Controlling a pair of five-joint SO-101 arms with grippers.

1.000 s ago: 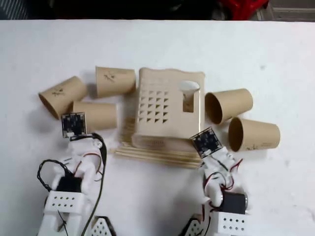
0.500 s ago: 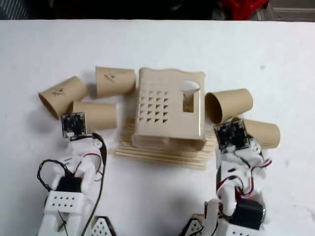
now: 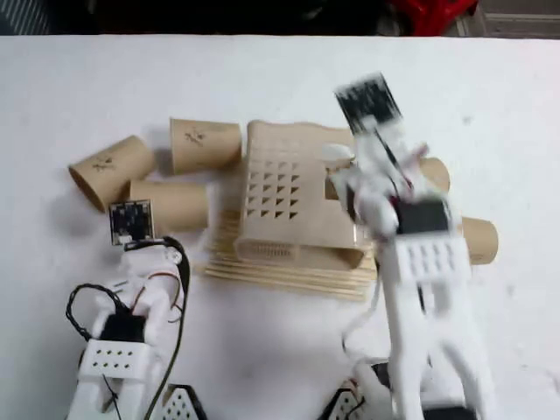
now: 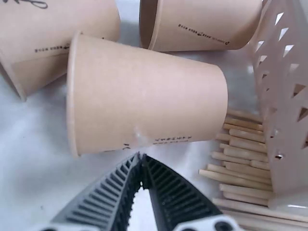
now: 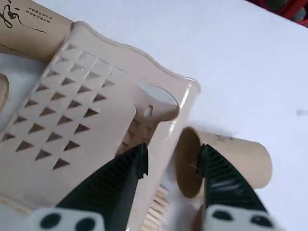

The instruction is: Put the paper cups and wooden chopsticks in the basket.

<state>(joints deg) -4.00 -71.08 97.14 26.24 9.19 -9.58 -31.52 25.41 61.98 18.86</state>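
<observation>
A beige perforated basket [image 3: 289, 188] lies overturned mid-table on a row of wooden chopsticks [image 3: 271, 273]. Three paper cups lie on their sides left of it [image 3: 112, 166] [image 3: 204, 143] [image 3: 173, 205], and two more on its right [image 3: 433, 173] [image 3: 479, 240]. My left gripper [image 4: 141, 162] is shut and empty, its tips just short of the nearest cup [image 4: 144, 106]. My right gripper [image 5: 172, 158] is open above the basket's edge [image 5: 96, 115] and the mouth of a cup [image 5: 226, 159]. The right arm [image 3: 411, 229] covers part of the right-hand cups.
The white table [image 3: 490, 96] has bare room behind and to the far right. The left arm [image 3: 122, 324] rests near the front edge. Chopsticks [image 4: 240, 149] stick out from under the basket wall [image 4: 284, 96] close to the left gripper.
The right arm has risen from the front edge and swung forward over the basket's right side and the right-hand cups. The left arm, the cups and the basket have stayed put.
</observation>
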